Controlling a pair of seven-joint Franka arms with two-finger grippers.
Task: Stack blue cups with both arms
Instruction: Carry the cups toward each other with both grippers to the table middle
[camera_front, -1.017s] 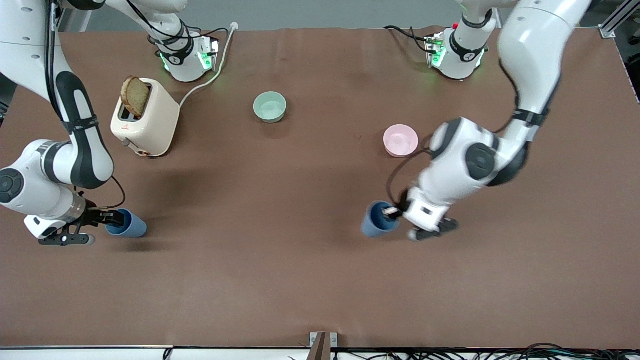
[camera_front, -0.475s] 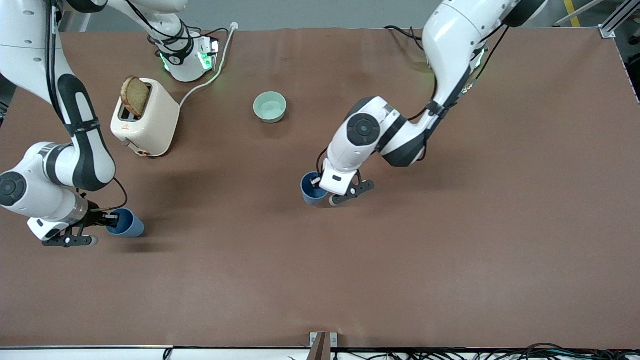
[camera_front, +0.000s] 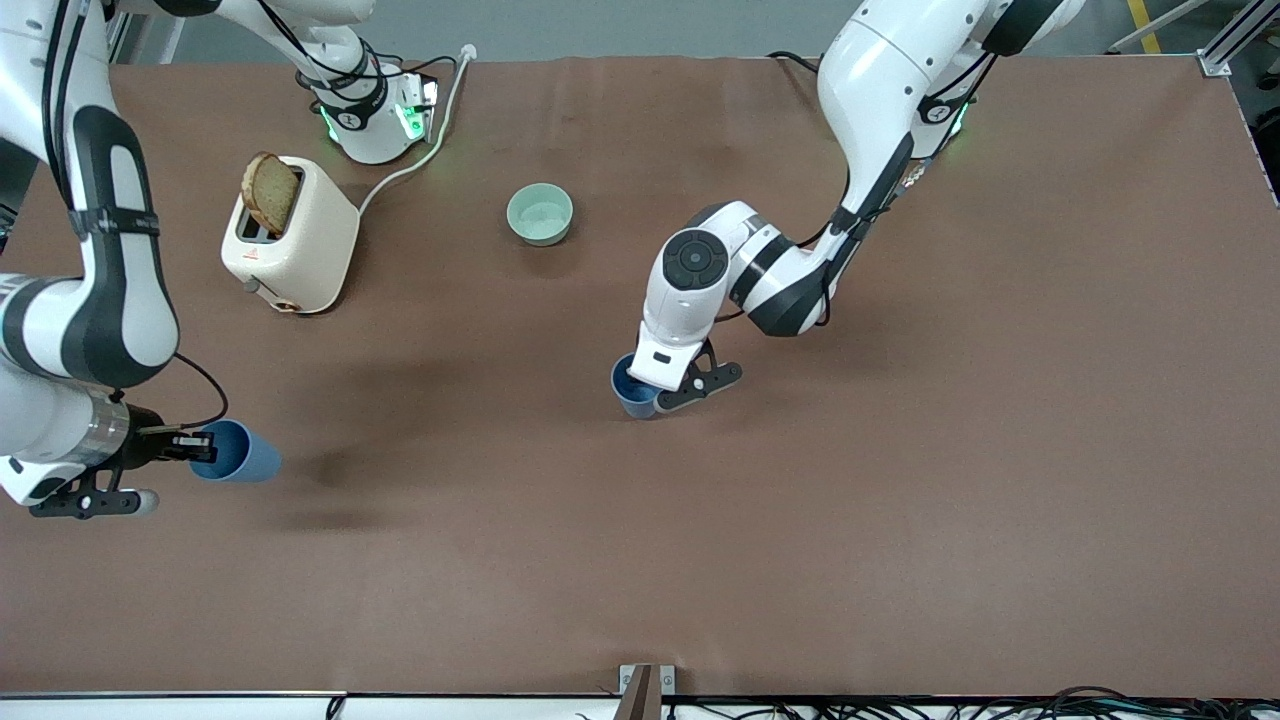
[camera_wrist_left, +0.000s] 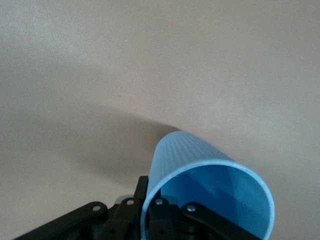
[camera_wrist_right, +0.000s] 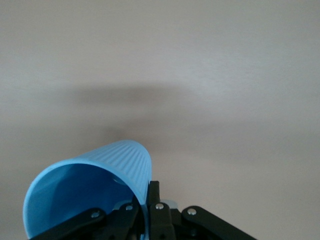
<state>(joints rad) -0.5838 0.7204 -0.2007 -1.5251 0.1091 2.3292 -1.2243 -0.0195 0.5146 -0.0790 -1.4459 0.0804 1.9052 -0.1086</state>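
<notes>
You have a blue cup in each gripper. The left gripper (camera_front: 655, 385) is over the middle of the table (camera_front: 900, 500), nearer the front camera than the green bowl (camera_front: 540, 214), and its fingers are pinched shut on the rim of one blue cup (camera_front: 633, 388): in the left wrist view one finger (camera_wrist_left: 159, 215) sits inside the mouth and the other outside the wall. That cup looks to be at or just above the tabletop; you cannot tell from here whether its base touches.

The right gripper (camera_front: 190, 448) is over the right arm's end of the table, well clear of the toaster (camera_front: 290, 235) with its slice of bread (camera_front: 270, 192). It is clamped on the rim of the second cup (camera_front: 238, 452) the same way, and that cup hangs about upright, mouth toward the gripper, with its shadow lying apart from it on the table.

Judge these cups as light, thin plastic: stiff enough to keep shape, but the wall may flex under a hard pinch and a cup could swing. A rim grip on one wall suits them. For nesting, you probably need the carried cup moved, base down, over the other's open mouth.
</notes>
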